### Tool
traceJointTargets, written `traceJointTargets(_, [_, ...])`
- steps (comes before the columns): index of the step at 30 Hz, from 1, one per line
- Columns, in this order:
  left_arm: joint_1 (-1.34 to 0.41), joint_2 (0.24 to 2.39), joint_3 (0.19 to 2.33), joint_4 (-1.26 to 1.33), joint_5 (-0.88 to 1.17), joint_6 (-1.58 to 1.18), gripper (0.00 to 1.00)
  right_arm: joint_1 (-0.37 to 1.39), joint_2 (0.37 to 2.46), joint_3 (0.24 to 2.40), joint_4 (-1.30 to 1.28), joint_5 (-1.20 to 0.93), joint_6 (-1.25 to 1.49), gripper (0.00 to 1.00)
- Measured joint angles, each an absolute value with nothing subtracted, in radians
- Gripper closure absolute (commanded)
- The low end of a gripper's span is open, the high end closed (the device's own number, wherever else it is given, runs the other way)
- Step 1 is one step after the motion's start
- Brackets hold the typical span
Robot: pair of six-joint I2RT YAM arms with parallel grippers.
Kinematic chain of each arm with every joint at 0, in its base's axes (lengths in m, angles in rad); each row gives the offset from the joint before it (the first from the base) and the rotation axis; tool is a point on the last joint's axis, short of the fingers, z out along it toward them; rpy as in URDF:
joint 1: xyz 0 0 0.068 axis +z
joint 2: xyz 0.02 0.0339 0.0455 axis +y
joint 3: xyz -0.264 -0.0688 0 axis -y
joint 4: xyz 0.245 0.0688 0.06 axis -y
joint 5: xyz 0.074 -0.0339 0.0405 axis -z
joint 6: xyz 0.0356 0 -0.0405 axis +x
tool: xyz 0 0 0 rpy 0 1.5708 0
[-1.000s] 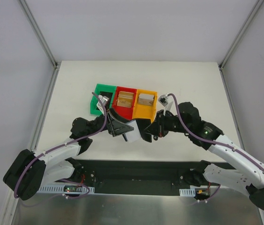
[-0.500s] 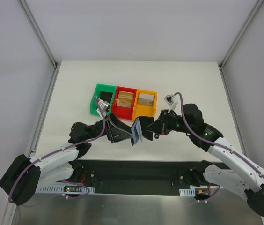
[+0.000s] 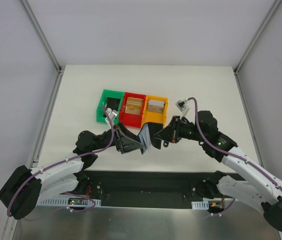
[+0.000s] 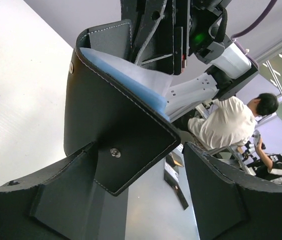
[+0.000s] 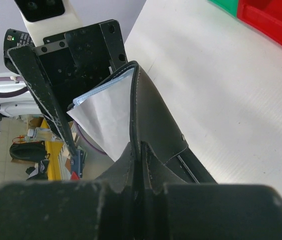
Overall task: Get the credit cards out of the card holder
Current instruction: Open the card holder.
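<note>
Your right tool [image 5: 141, 159] is clamped tight on one black flap of the card holder [image 3: 146, 136]; the holder hangs above the table [image 3: 76, 105], folded into a V, between your two tools and just in front of the red bin [image 3: 134, 94] and orange bin [image 3: 157, 98]; your left tool [image 4: 138, 167] has its jaws apart, the holder's other flap corner between them, against one finger and clear of the other; the grey-blue lining shows inside the fold; tan credit cards [image 3: 134, 106] lie in the red bin, whitish-grey ones in the orange bin.
</note>
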State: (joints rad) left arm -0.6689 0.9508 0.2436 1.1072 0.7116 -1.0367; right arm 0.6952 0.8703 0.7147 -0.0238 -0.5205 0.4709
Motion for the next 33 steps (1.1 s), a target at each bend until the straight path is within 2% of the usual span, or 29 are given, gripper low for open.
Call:
traceJointTargets(3, [-0.682, 0.95, 0.244, 1.086, 0.698, -1.016, 0.38, 0.695, 0.87, 0.704, -0.009, -0.528, 0.486, 1.0])
traceJointTargets(15, [-0.688, 0.884, 0.244, 0.933, 0.628, -0.926, 0.38, 0.693, 0.87, 0.695, 0.02, -0.547, 0.514, 1.0])
traceJointTargets(24, [-0.688, 0.846, 0.244, 0.866, 0.616, -0.897, 0.48, 0.675, 0.87, 0.678, 0.042, -0.564, 0.527, 1.0])
traceJointTargets(29, [-0.688, 0.799, 0.244, 0.82, 0.616, -0.878, 0.58, 0.67, 0.87, 0.668, 0.059, -0.567, 0.538, 1.0])
traceJointTargets(33, [-0.688, 0.776, 0.249, 0.786, 0.616, -0.863, 0.62, 0.666, 0.87, 0.663, 0.073, -0.57, 0.54, 1.0])
